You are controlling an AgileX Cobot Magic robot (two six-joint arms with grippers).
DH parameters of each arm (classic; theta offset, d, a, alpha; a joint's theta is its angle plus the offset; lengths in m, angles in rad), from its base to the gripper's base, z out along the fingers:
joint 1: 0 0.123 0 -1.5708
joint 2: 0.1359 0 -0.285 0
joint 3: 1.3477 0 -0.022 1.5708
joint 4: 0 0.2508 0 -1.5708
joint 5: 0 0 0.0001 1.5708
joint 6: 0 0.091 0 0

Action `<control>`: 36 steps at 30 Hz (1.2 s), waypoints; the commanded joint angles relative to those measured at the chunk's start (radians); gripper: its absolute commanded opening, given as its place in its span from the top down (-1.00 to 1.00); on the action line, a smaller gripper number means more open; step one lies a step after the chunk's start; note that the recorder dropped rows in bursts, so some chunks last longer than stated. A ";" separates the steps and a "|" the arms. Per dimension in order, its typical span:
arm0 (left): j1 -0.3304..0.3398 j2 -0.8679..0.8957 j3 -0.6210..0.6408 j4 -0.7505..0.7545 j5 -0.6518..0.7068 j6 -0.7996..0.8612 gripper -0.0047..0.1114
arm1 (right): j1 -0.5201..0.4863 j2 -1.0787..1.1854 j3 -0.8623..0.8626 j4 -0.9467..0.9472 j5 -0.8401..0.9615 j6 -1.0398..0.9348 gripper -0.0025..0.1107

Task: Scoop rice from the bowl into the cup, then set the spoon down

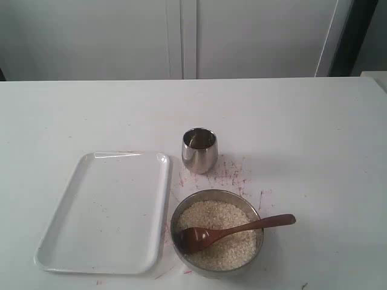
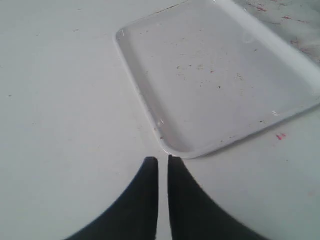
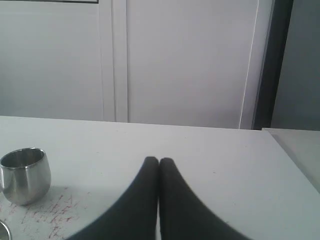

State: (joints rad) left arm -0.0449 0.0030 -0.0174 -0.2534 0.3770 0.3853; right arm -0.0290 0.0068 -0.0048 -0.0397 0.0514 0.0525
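Note:
The wide steel bowl (image 1: 257, 226) stands at the table's front, filled with off-white rice (image 1: 224, 248). The dark wooden spoon (image 1: 233, 231) lies in it, its oval head on the rice and its handle resting over the right rim. Behind the bowl stands the small steel cup (image 1: 199, 150), which the right wrist view also shows as a cup (image 3: 25, 175) off to one side. Neither gripper appears in the exterior view. My left gripper (image 2: 163, 160) is nearly shut and empty, above bare table by a tray corner. My right gripper (image 3: 159, 161) is shut and empty.
A white rectangular tray (image 1: 106, 211) lies left of the bowl; this tray (image 2: 215, 75) also fills much of the left wrist view. Red marks (image 1: 233, 175) stain the table (image 1: 314, 145) around the cup. White cabinet doors (image 1: 181, 36) rise behind the table.

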 commanded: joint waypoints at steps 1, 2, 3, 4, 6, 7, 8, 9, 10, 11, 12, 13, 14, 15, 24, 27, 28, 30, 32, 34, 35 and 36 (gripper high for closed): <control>0.002 -0.003 0.005 -0.015 0.005 0.004 0.67 | -0.005 -0.007 0.005 -0.007 -0.008 0.005 0.96; 0.002 -0.003 0.005 -0.015 0.005 0.004 0.67 | -0.005 -0.007 0.005 -0.007 -0.008 0.005 0.96; 0.002 -0.003 0.005 -0.015 0.005 0.004 0.67 | -0.005 -0.007 0.005 -0.007 -0.008 0.005 0.96; 0.002 -0.003 0.005 -0.015 0.005 0.004 0.67 | -0.005 -0.007 0.005 -0.007 -0.008 0.005 0.96; 0.002 -0.003 0.005 -0.015 0.005 0.004 0.67 | -0.005 -0.007 0.005 -0.007 -0.008 0.005 0.96; 0.002 -0.003 0.005 -0.015 0.005 0.004 0.67 | -0.005 -0.007 0.005 -0.007 -0.008 0.005 0.96; 0.002 -0.003 0.005 -0.015 0.005 0.004 0.67 | -0.005 -0.007 0.005 -0.007 -0.008 0.005 0.96; 0.002 -0.003 0.005 -0.015 0.005 0.004 0.67 | -0.005 -0.007 0.005 -0.007 -0.008 0.005 0.96; 0.002 -0.003 0.005 -0.015 0.005 0.004 0.67 | -0.005 -0.007 0.005 -0.007 -0.008 0.005 0.96; 0.002 -0.003 0.005 -0.015 0.005 0.004 0.67 | -0.005 -0.007 0.005 -0.007 -0.008 0.005 0.96; 0.002 -0.003 0.005 -0.015 0.005 0.004 0.67 | -0.005 -0.007 0.005 -0.007 -0.008 0.005 0.96; 0.002 -0.003 0.005 -0.015 0.005 0.004 0.67 | -0.005 -0.007 0.005 -0.007 -0.008 0.005 0.96; 0.002 -0.003 0.005 -0.015 0.005 0.004 0.67 | -0.005 -0.007 0.005 -0.007 -0.008 0.005 0.96; 0.002 -0.003 0.005 -0.015 0.005 0.004 0.67 | -0.005 -0.007 0.005 -0.007 -0.008 0.005 0.96; 0.002 -0.003 0.005 -0.015 0.005 0.004 0.67 | -0.005 -0.007 0.005 -0.007 -0.008 0.005 0.96; 0.002 -0.003 0.005 -0.015 0.005 0.004 0.67 | -0.005 -0.007 0.005 -0.007 -0.008 0.005 0.96; 0.002 -0.003 0.005 -0.015 0.005 0.004 0.67 | -0.005 -0.007 0.005 -0.007 -0.008 0.005 0.96; 0.002 -0.003 0.005 -0.015 0.005 0.004 0.67 | -0.005 -0.007 0.005 -0.003 -0.010 0.005 0.96; 0.002 -0.003 0.005 -0.015 0.005 0.004 0.67 | -0.005 -0.007 0.005 0.040 -0.022 0.055 0.96; 0.002 -0.003 0.005 -0.015 0.005 0.004 0.67 | -0.005 -0.007 0.005 0.098 -0.035 0.166 0.96; 0.002 -0.003 0.005 -0.015 0.005 0.004 0.67 | -0.005 -0.007 0.005 0.123 -0.045 0.219 0.96; 0.002 -0.003 0.005 -0.015 0.005 0.004 0.67 | -0.005 -0.007 0.005 0.142 -0.051 0.280 0.96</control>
State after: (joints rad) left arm -0.0449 0.0030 -0.0174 -0.2555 0.3770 0.3853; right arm -0.0290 0.0068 -0.0048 0.0436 0.0360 0.1965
